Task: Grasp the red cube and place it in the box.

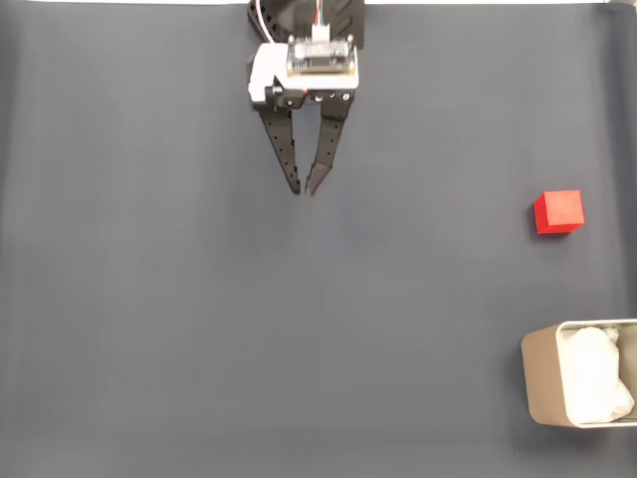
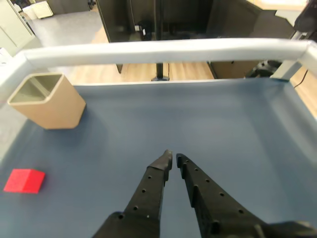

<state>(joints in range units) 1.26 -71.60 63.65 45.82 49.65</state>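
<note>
I find no legible text, label, brand, number or sign in either view. The red cube (image 1: 557, 211) shows plain faces. The box (image 2: 48, 101) has bare beige walls with no print. The fingers (image 2: 148, 191) carry only rows of small holes, no markings. The dark desk (image 1: 149, 329) covering is unmarked.

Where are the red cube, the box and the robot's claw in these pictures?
red cube (image 1: 557, 211), fixed view, on its top face.
box (image 2: 55, 108), wrist view, on its front wall.
gripper (image 1: 303, 189), fixed view, midway between its two nearly touching fingertips.
</note>
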